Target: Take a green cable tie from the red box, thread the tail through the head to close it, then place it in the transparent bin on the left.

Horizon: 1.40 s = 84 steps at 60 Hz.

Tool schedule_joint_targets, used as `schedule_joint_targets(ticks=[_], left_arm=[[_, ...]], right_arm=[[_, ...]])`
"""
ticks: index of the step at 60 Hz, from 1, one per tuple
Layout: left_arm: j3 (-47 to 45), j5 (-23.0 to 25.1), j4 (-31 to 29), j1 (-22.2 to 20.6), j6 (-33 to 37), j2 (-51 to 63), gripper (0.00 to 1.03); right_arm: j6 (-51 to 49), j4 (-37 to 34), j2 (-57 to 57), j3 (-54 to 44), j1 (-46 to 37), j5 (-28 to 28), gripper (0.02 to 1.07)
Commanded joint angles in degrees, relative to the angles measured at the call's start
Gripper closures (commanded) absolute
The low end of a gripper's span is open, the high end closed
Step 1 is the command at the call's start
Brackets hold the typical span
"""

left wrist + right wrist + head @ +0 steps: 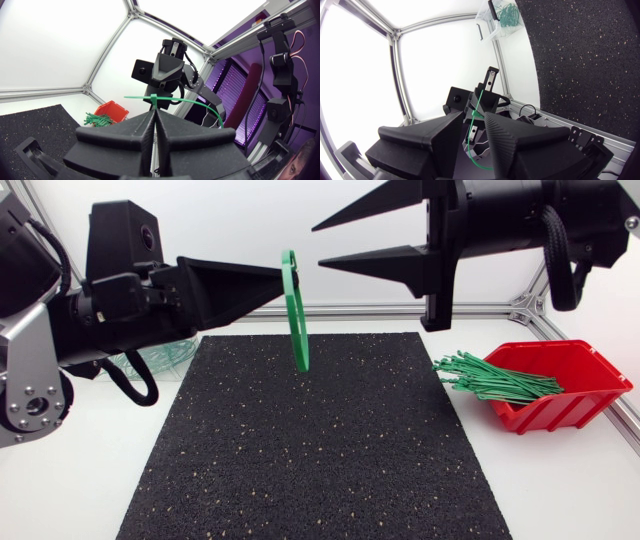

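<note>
Since the left gripper (279, 275) pinches the green cable tie (296, 310) right at its fingertips, jaws pressed flat together on the strap, the loop hangs in the air above the black mat (320, 450), touching nothing below. Probable reason: it is held out so the other arm can work on it.

Right gripper (318, 245) sits just beside the loop's upper end with its jaws apart. From the head view it is not touching the tie. In its own wrist view the strap runs through the gap between the fingers, and I cannot tell if it makes contact.

Judgement: threading looks done or nearly done. The left wrist view shows the head (156, 100) with a short stub out one side and the strap curving away on the other.

Red box (585, 405) is at the table's right, with spare ties (495, 380) spilling over its low front toward the mat. Transparent bin (492, 30) is at the far left and holds some green ties.

Hard to make out:
- The loop is edge-on from above, so its closure cannot be confirmed there.
- The left fingers hide the stretch of strap they grip.
- The bin is mostly behind the left arm in the head view.
- How far the tail has been pulled through cannot be told.
</note>
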Motion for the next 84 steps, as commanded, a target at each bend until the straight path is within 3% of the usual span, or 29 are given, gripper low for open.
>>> schedule_joint_targets(ticks=[1, 72, 75, 84], left_arm=[[-0.57, 0.11, 1.11, -0.51, 0.11, -0.78, 1.00], [-0.48, 0.11, 1.11, -1.04, 0.72, -0.43, 1.00], [-0.57, 0.11, 1.11, -1.04, 0.72, -0.51, 1.00], [-0.57, 0.11, 1.11, -1.04, 0.72, -0.60, 1.00]], right_arm=[[-0.30, -0.19, 2.18, 0.08, -0.05, -0.08, 0.70], [-2.67, -1.07, 5.08, 2.71, 4.60, 0.54, 0.71], [-3.29, -1.25, 5.26, 2.80, 4.25, 0.71, 0.80], [-3.64, -1.33, 5.08, 2.98, 3.90, 1.15, 0.85]])
